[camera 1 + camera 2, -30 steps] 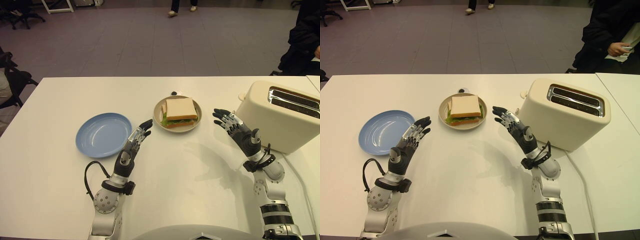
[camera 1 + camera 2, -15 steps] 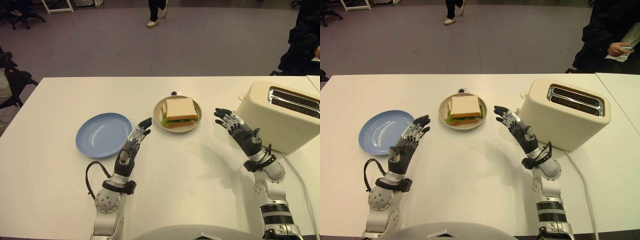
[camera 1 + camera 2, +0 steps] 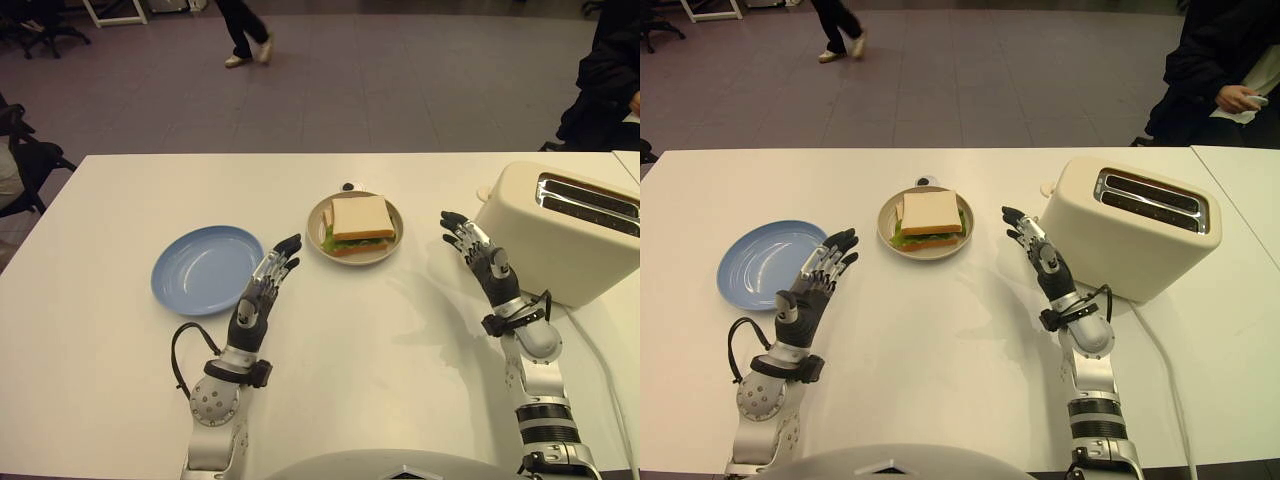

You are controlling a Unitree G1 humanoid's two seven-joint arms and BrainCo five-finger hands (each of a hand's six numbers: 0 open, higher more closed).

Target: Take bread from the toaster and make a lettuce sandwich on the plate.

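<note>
While the left hand (image 3: 250, 310) stands upright above the white surface (image 3: 120, 200), its fingers (image 3: 283, 252) are stretched out straight and hold nothing, the tips just beside the right rim of the blue plate (image 3: 195, 275). That blue plate lies bare on the robot's left side. Between the two hands and farther back sits the beige plate (image 3: 316, 222), and on it rests the finished sandwich (image 3: 362, 218): a pale, roughly square slice of bread on top, another slice beneath, and green lettuce (image 3: 328, 241) peeping out on the left edge between them. A small dark object (image 3: 348, 186) lies on the surface just behind this plate. The right hand (image 3: 492, 272) is raised on the right side, its fingers (image 3: 455, 225) likewise spread, extended and empty, pointing away from the robot. It stands close to the near-left end of the cream toaster (image 3: 540, 245); whether it touches the wall cannot be told. The toaster stands at the right edge with its two slots facing up, and a white cord (image 3: 1160, 340) runs from it along the surface toward the near side.
</note>
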